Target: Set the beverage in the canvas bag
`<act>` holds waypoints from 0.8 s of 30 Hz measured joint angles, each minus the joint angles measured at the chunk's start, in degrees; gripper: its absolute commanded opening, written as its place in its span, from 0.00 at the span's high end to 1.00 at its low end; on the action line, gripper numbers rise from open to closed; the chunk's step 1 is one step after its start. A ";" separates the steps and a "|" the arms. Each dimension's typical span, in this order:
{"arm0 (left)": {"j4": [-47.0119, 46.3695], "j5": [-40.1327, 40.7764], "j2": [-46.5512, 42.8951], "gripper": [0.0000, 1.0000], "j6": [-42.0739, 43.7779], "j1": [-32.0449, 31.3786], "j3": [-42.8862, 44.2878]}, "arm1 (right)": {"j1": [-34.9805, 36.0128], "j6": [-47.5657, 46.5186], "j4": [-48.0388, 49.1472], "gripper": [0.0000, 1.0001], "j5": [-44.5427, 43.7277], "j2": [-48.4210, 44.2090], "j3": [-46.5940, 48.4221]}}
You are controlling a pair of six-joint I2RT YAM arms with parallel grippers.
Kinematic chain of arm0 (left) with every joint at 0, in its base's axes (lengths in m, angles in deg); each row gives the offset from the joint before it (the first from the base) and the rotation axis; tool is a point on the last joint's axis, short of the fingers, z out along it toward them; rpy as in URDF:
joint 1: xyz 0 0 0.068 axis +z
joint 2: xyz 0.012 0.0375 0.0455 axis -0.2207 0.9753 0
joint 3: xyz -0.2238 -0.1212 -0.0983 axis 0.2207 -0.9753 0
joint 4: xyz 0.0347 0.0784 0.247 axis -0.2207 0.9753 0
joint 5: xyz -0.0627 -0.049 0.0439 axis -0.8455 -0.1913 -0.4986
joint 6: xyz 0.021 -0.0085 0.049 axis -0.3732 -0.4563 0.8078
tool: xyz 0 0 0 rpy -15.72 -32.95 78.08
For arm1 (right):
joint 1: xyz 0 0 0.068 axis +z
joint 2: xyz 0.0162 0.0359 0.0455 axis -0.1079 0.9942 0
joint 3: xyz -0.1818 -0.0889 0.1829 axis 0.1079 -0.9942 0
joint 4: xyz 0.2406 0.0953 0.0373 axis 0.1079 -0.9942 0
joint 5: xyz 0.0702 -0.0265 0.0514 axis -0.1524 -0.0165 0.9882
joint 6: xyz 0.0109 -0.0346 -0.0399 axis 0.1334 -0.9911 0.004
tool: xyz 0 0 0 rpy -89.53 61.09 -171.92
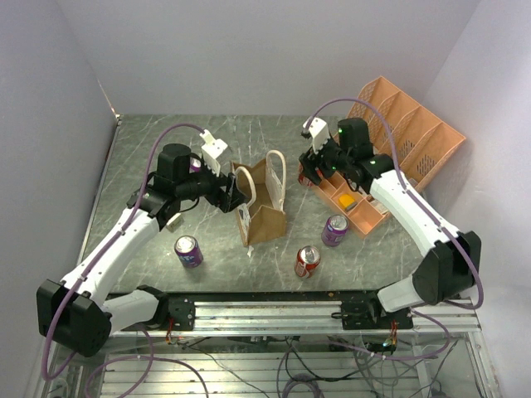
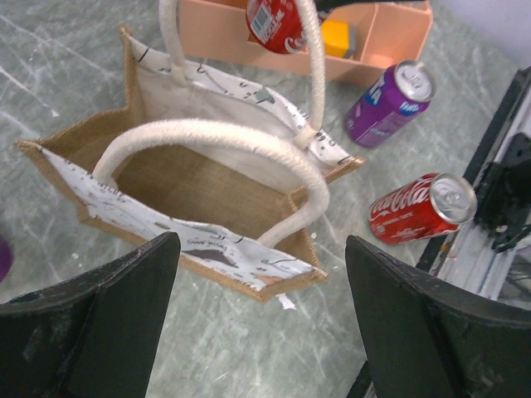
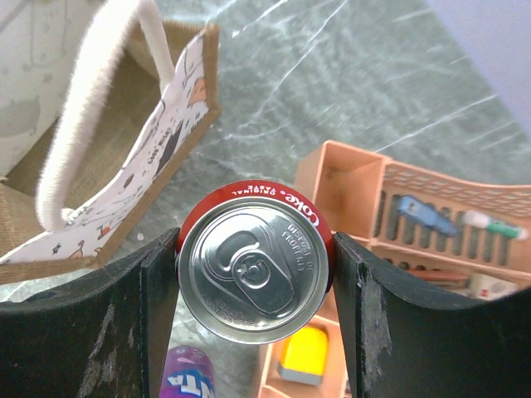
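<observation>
The canvas bag (image 1: 267,217) stands open and upright in the middle of the table, tan with two cream handles; its inside (image 2: 195,178) holds no can. My right gripper (image 1: 311,170) is shut on a tilted red Coke can (image 3: 255,259) and holds it in the air right of the bag, over the table beside the organizer. The can also shows at the top of the left wrist view (image 2: 274,21). My left gripper (image 2: 261,245) is open and empty, just left of the bag, its fingers (image 2: 124,298) by the bag's left handle.
An orange desk organizer (image 1: 406,137) stands at the back right. A purple can (image 1: 334,230) and a red can (image 1: 307,261) stand right of and in front of the bag. Another purple can (image 1: 188,250) stands at the front left.
</observation>
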 measured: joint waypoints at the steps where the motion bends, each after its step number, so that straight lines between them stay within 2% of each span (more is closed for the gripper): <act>1: -0.87 -0.59 0.24 0.09 -0.98 -0.04 0.00 | 0.00 -0.09 -0.96 1.00 -0.26 -1.03 1.40; 8: -7.91 -2.67 2.69 0.14 -9.01 -0.31 0.00 | 0.02 -1.14 -6.95 1.00 0.44 -4.04 11.23; 14: -11.17 -2.60 5.66 0.20 -14.34 -0.37 0.72 | 1.05 -0.76 -8.70 1.00 4.72 -4.13 18.16; 20: -12.85 -2.34 7.13 0.37 -17.81 -0.37 1.68 | 4.74 0.39 -7.96 1.00 9.92 -3.63 20.50; 24: -13.81 -2.32 6.93 0.40 -18.56 -0.35 1.64 | 8.63 0.55 -6.93 1.00 11.58 -1.11 22.12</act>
